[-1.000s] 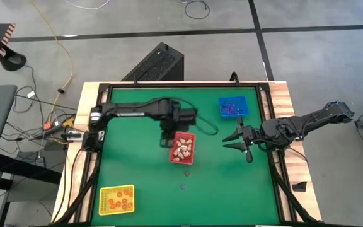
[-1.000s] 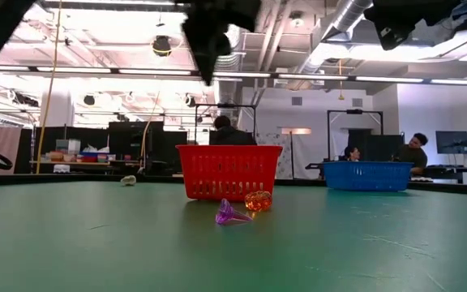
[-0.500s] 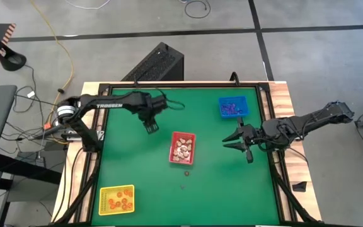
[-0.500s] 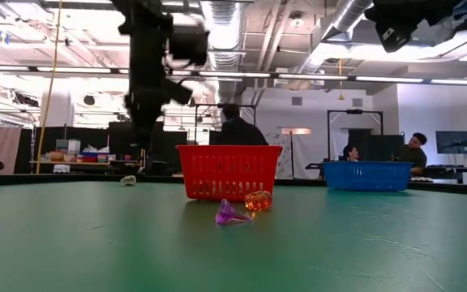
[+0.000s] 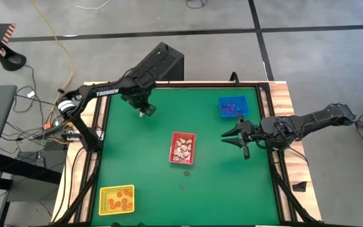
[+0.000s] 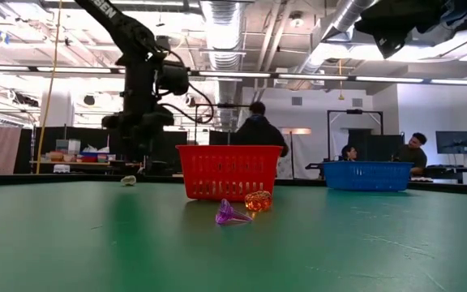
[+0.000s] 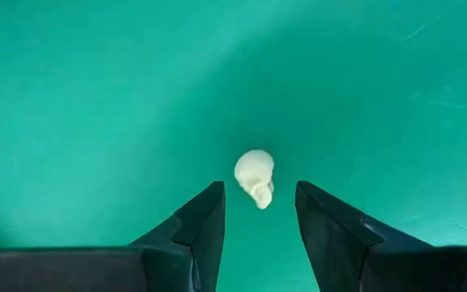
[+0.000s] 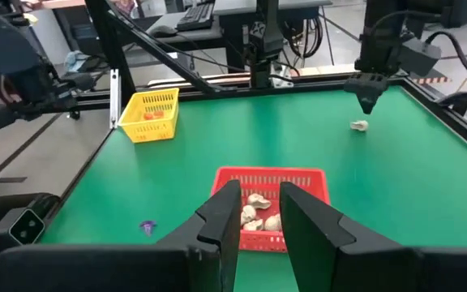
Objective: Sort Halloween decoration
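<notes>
1. Over the tabletop's eleven o'clock corner, my left gripper (image 5: pixel 147 112) hangs just above a white skull trinket (image 7: pixel 255 178). My left jaws are parted with nothing between them, and the skull lies on the green surface below the gap.
2. At three o'clock, near the tabletop's edge, my right gripper (image 5: pixel 234 137) waits off the surface. Its jaws are part open and hold nothing.
3. By my judgement the sorting is mostly done, since nearly all the pieces I can see already sit in trays.
4. Three pieces are left loose as far as I can see. One is the skull under my left jaws. The other two lie just at six o'clock from the red tray: an orange trinket (image 6: pixel 258 201) and, a little farther out, a purple trinket (image 6: pixel 230 214).
5. At the centre of the tabletop, the red tray (image 5: pixel 183 148) holds a heap of white and cream pieces. I judge the skull belongs there.
6. Toward one o'clock, the blue tray (image 5: pixel 233 106) holds dark purple pieces.
7. Down at seven o'clock, the yellow tray (image 5: pixel 116 200) holds orange-brown pieces.
8. I judge my next step is to lower my left jaws around the skull and close on it. The orange and purple pieces would still remain after that.
</notes>
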`<act>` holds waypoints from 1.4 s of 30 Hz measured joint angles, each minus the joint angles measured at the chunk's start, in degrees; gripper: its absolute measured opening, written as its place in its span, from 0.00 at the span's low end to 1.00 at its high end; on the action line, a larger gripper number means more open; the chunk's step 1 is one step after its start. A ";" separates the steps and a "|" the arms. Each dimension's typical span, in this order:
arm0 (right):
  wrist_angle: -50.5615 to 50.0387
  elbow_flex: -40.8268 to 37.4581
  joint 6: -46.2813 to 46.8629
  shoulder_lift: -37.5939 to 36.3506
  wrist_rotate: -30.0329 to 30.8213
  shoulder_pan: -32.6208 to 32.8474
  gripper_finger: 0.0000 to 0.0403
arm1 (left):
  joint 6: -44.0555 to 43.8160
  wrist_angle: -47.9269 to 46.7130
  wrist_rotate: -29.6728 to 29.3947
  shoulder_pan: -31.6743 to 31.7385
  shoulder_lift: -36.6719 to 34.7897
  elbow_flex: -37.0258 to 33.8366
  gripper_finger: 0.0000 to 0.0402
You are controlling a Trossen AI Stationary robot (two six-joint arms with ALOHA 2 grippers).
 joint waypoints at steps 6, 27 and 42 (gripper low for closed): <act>-0.85 0.00 -0.07 -0.01 0.01 0.03 0.30 | -0.74 1.73 0.26 0.68 0.02 -3.04 0.35; -0.21 0.00 0.02 -0.01 0.06 0.03 0.30 | -1.65 12.50 0.89 0.40 0.07 -10.14 0.35; -0.17 0.00 0.06 0.01 0.02 0.68 0.30 | -2.83 12.93 0.12 -0.43 5.03 -9.66 0.26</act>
